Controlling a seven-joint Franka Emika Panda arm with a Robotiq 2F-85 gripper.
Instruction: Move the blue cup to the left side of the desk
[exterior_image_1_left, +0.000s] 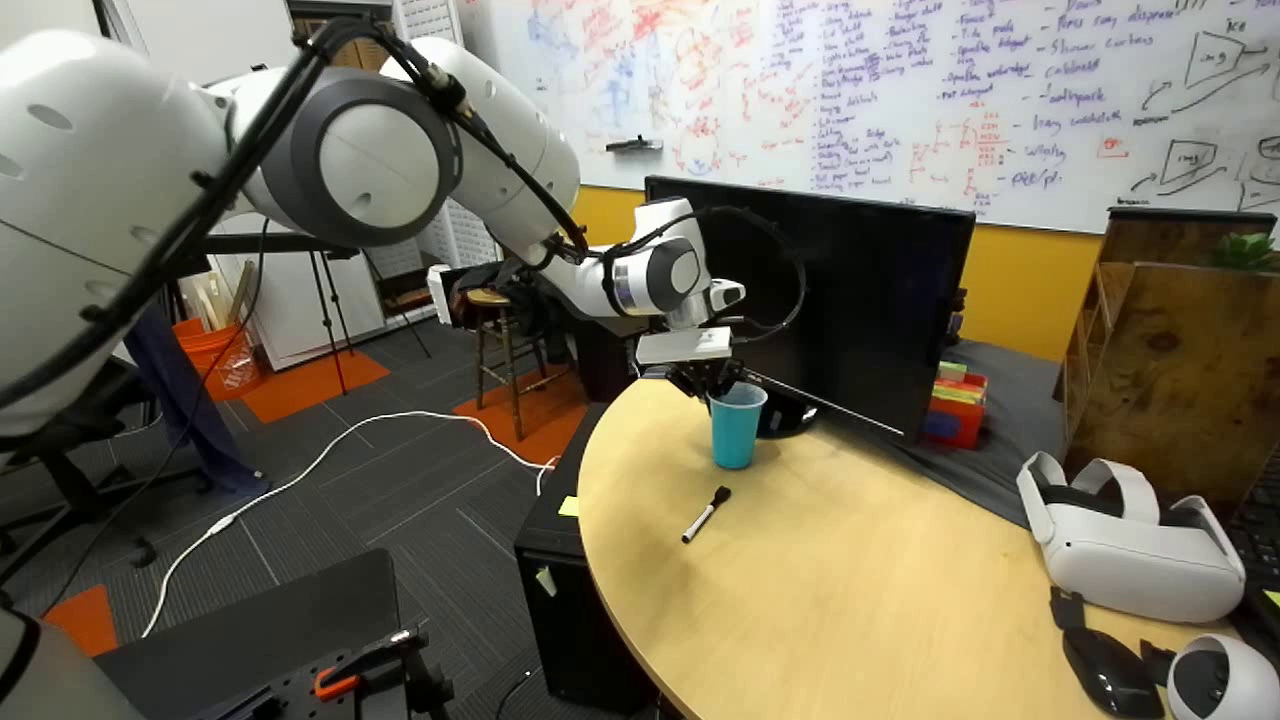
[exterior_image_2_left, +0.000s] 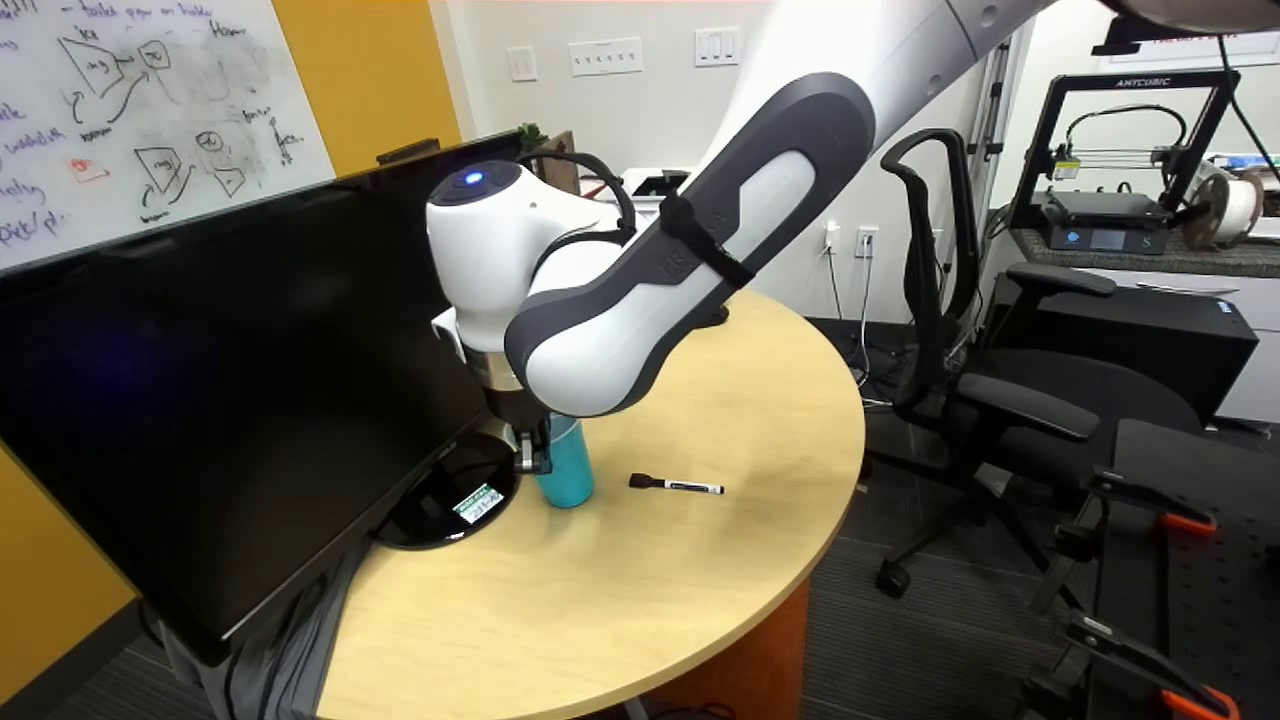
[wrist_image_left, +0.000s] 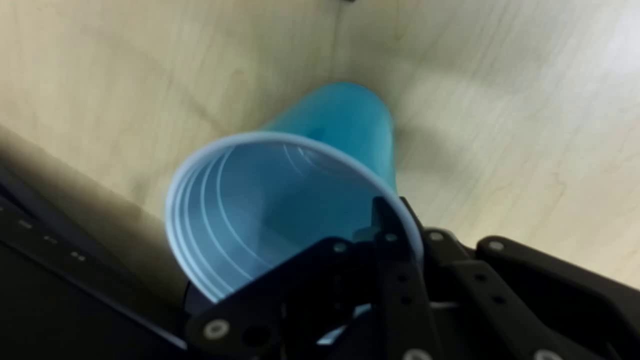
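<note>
The light blue-teal cup is near the monitor's base at the desk's edge region, roughly upright; it also shows in an exterior view. In the wrist view its open rim and inside face the camera. My gripper is shut on the cup's wall at the rim, one finger inside and one outside. The gripper also shows in both exterior views. I cannot tell whether the cup's bottom touches the desk. The desk is light tan with a rounded edge.
A black monitor stands close behind the cup, on a glossy black base. A marker lies on the desk in front of the cup. A white headset and a dark mouse lie farther along the desk.
</note>
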